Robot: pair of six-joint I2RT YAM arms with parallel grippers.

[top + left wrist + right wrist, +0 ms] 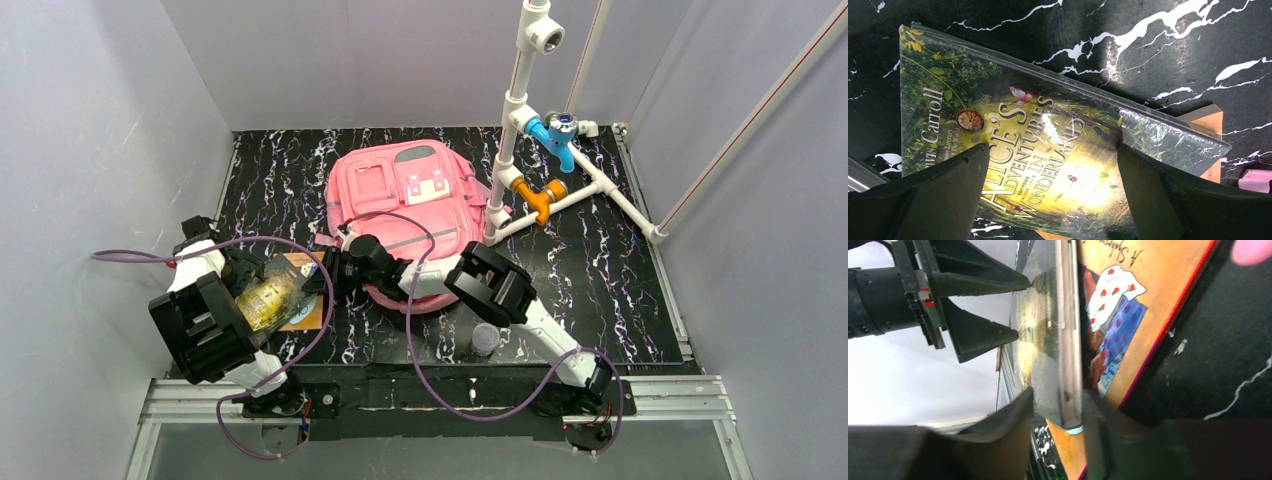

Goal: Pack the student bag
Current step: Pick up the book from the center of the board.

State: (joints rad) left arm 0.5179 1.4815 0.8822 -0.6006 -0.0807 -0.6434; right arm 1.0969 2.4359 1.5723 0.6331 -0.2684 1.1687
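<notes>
The student bag, a pink backpack, lies flat at the middle back of the table. To its front left, a plastic-wrapped Alice in Wonderland book rests slanted on an orange picture book. My left gripper hovers over the Alice cover, open wide, both fingertips close to the plastic; the right wrist view shows this left gripper at the cover. My right gripper reaches in from the bag side and is shut on the Alice book's edge, which stands raised off the orange book.
A white pipe frame with blue and orange fittings stands at the back right. A small clear cup sits near the right arm's base. Purple cables loop over both arms. Grey walls close in the table's left, back and right sides.
</notes>
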